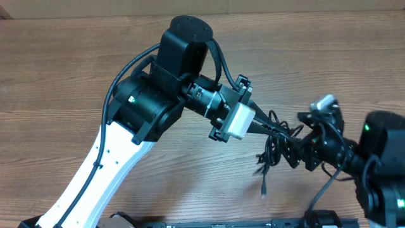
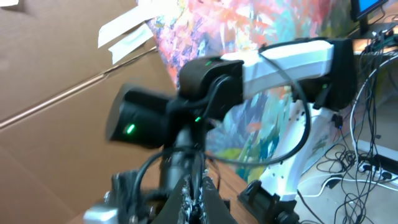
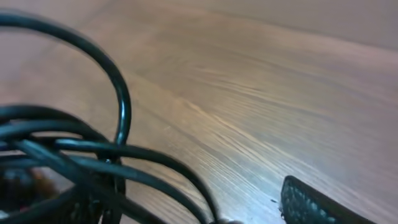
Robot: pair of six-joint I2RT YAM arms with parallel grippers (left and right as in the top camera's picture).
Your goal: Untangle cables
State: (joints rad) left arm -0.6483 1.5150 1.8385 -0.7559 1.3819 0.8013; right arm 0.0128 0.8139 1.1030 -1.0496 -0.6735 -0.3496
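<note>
Black cables tangled, left gripper jaws clamped on them, wooden table

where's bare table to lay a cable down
Bare table left of the left arm and along the far edge; also between its white link and the loose plug. Crowded where the cables bunch between left gripper and right gripper.

A: Where could a hand pass around the cables?
B: Beyond them and to their far left the table is open wood. The strip in front of them is mostly free too.
A: What's in the way?
B: The left arm slants in from their left, and the left gripper reaches into the tangle. The right gripper crowds them from the right. A plug end dangles just below.
</note>
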